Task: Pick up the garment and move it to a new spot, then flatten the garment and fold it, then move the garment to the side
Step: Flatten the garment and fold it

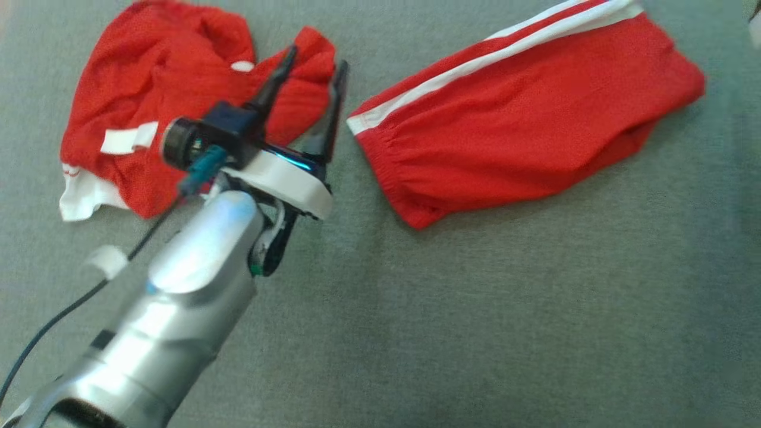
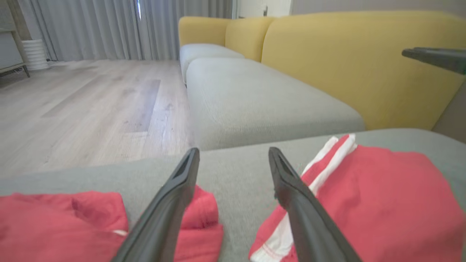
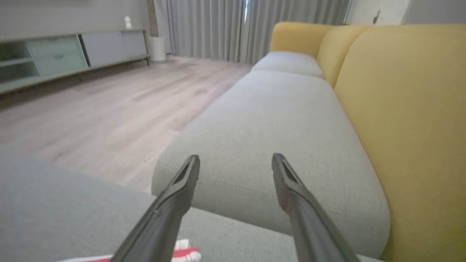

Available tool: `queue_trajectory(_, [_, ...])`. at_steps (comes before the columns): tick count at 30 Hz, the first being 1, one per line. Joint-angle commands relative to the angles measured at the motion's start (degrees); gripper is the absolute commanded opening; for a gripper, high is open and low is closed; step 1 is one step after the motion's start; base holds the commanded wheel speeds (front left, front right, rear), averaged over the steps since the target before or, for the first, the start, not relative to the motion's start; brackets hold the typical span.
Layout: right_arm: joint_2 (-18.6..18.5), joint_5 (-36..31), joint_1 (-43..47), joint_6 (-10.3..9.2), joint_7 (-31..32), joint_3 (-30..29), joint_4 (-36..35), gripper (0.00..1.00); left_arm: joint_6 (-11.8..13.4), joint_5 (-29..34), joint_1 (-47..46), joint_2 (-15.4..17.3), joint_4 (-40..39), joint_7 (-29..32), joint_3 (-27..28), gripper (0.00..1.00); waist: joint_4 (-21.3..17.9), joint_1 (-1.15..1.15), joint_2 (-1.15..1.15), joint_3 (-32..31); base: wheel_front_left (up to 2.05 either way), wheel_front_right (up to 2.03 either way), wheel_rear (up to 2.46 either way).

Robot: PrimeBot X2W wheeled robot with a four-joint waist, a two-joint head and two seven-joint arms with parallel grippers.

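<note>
Two red garments lie on the grey cushion (image 1: 452,309). A folded one with white side stripes (image 1: 523,131) rests at the upper right, lying flat. A crumpled one with white patches (image 1: 160,89) sits at the upper left. My left gripper (image 1: 317,57) hovers open between them, its fingertips over the crumpled garment's right edge, holding nothing. In the left wrist view my left gripper (image 2: 233,150) has the crumpled garment (image 2: 54,225) to its left and the striped one (image 2: 382,196) to its right. My right gripper (image 3: 236,157) is open and empty, with a strip of the striped garment (image 3: 182,253) below it.
A sofa with a yellow back (image 2: 356,69) and grey seat cushions (image 2: 255,98) stands beyond the cushion's far edge. Wooden floor (image 2: 83,105), grey curtains (image 2: 94,29) and a low cabinet (image 3: 72,51) lie to the left. A dark finger of the other arm (image 2: 437,58) shows at the right.
</note>
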Motion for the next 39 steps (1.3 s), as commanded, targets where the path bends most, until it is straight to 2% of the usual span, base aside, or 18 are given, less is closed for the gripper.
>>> queue_trajectory(1, [0.45,0.86,2.5,-0.05,-1.67,-1.1,-1.67,1.0,0.79,0.01,0.55,2.49,-3.51,-0.65,3.85,1.0,-2.16,0.01,0.0,-2.92,0.0,0.0,0.0])
queue_trajectory(2, [0.45,0.86,2.5,-0.05,-1.67,-1.1,-1.67,1.0,0.79,0.01,0.55,2.49,-3.51,-0.65,3.85,1.0,-2.16,0.01,0.0,-2.92,0.0,0.0,0.0])
queue_trajectory(6, [1.79,1.01,6.59,-0.05,-3.41,-5.81,-4.74,1.0,2.52,2.37,5.88,4.11,-10.07,-0.68,9.95,1.0,-4.37,0.01,0.0,-6.46,0.0,0.0,0.0])
queue_trajectory(11, [4.24,-3.44,15.34,-0.05,-3.53,-18.51,-13.1,1.0,3.07,5.05,13.67,4.41,-15.51,-0.69,15.84,1.0,-6.61,0.01,0.0,-10.19,0.0,0.0,0.0])
queue_trajectory(16, [10.96,-11.66,29.01,-0.05,-3.54,-30.64,-21.2,1.0,1.99,7.62,21.02,3.07,-17.19,-0.69,18.75,1.0,-7.85,0.01,0.0,-13.73,0.0,0.0,0.0])
queue_trajectory(22, [21.0,-22.23,44.58,-0.05,-3.55,-39.59,-28.21,1.0,0.22,10.74,28.96,0.46,-16.79,-0.69,20.89,1.0,-8.22,0.01,0.0,-17.32,0.0,0.0,0.0])
queue_trajectory(25, [25.41,-26.57,50.6,-0.05,-3.55,-42.42,-30.01,1.0,-0.7,11.81,32.63,-1.14,-16.71,-0.69,22.76,1.0,-8.39,0.01,0.0,-18.66,0.0,0.0,0.0])
queue_trajectory(28, [28.03,-29.08,55.02,-0.05,-3.55,-43.53,-31.07,1.0,-1.68,13.41,35.66,-2.41,-16.31,-0.7,24.3,1.0,-8.5,0.01,0.0,-19.59,0.0,0.0,0.0])
queue_trajectory(39, [30.18,-31.66,59.49,-0.05,-2.19,-44.52,-33.16,1.0,-5.56,18.06,39.41,-5.79,-15.58,-0.7,29.94,1.0,-8.04,0.01,0.0,-20.55,0.0,0.0,0.0])
